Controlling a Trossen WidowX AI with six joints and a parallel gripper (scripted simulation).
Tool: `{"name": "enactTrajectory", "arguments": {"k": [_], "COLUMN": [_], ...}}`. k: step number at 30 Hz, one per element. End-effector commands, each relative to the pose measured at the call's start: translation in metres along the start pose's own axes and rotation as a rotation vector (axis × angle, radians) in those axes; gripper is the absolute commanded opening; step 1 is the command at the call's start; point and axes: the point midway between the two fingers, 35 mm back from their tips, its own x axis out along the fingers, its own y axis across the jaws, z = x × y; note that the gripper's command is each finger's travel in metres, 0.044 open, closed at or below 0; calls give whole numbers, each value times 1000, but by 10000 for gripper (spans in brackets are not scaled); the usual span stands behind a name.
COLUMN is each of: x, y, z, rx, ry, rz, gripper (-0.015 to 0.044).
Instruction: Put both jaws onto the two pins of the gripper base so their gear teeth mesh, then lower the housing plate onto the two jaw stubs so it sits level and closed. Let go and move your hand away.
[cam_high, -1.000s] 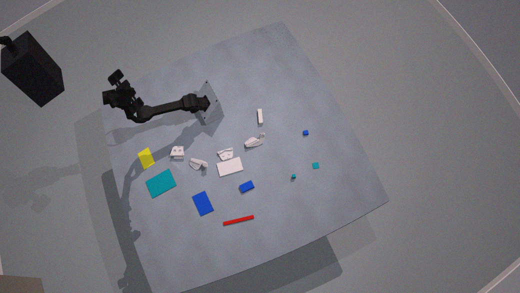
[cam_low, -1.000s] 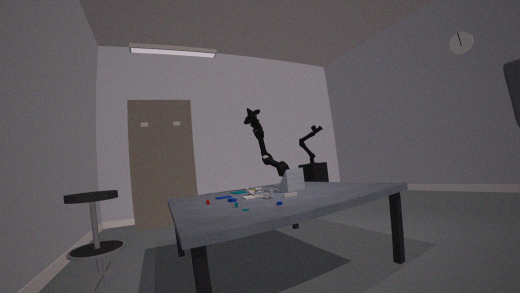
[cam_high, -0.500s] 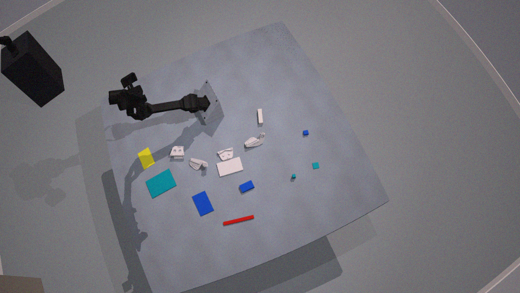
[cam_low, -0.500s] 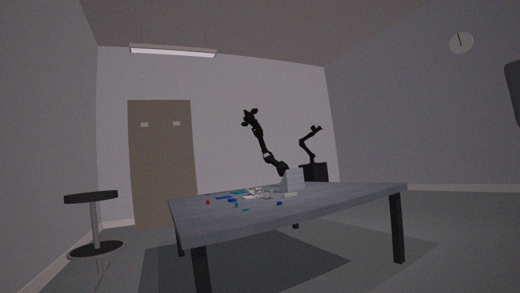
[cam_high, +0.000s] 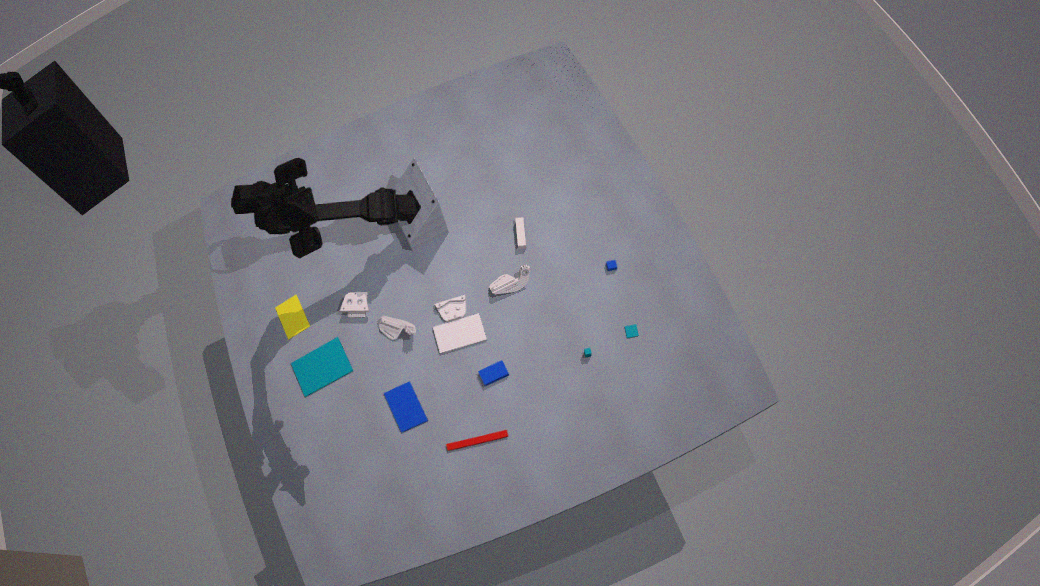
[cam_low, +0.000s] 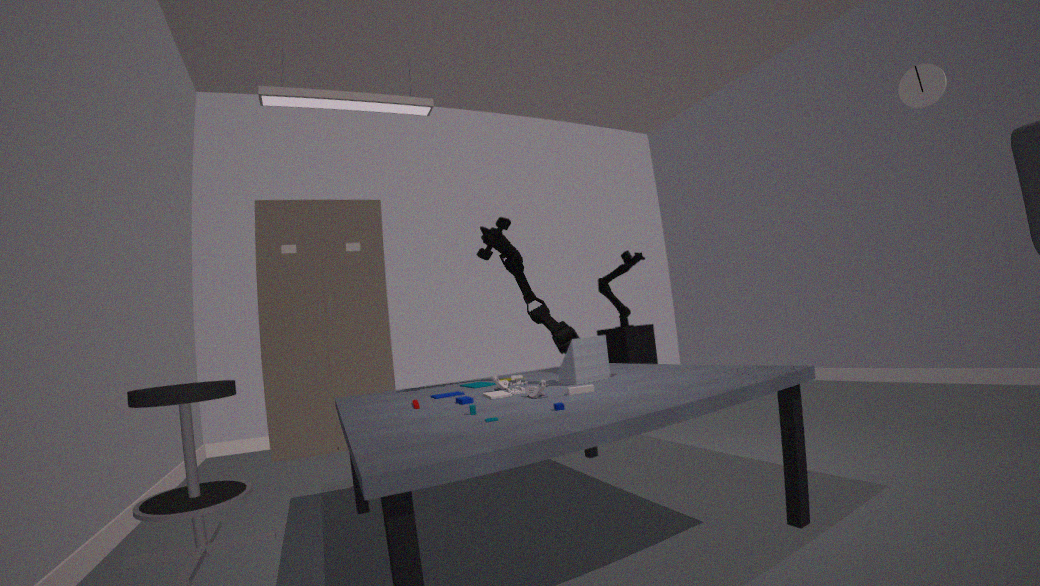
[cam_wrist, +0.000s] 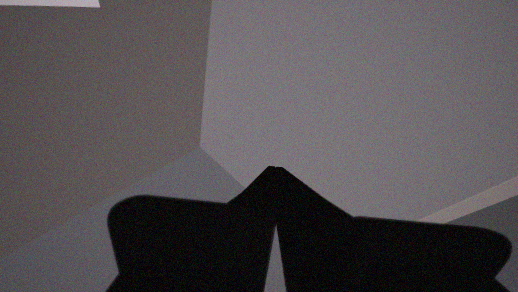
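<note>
Jaws shut, tips touching.

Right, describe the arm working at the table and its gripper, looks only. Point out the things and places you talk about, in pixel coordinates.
The arm (cam_high: 340, 210) (cam_low: 525, 286) is black throughout, with slim links between chunkier joint housings. The gripper (cam_wrist: 274, 174) is black too: its fingers broaden into wide, round-cornered lobes and taper to narrow tips. I can make out no cables or markings in this dim light.
</note>
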Motion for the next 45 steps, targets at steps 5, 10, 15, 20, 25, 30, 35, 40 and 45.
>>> {"name": "enactTrajectory", "arguments": {"k": [5, 10, 15, 20, 25, 30, 35, 40, 45], "x": [19, 27, 34, 39, 41, 42, 40, 37, 31], "y": [-36, -57, -81, -105, -131, -156, -181, -205, -229], "z": [-23, -33, -47, -60, -73, -85, -96, -107, -117], "rx": [-123, -188, -260, -330, -394, -454, -508, -559, -616], "ry": [69, 109, 166, 229, 297, 370, 443, 520, 607], "rz": [-137, -208, -287, -364, -436, -506, -571, -633, -688], "gripper": [0, 0, 0, 0, 0, 0, 0, 0, 0]}}
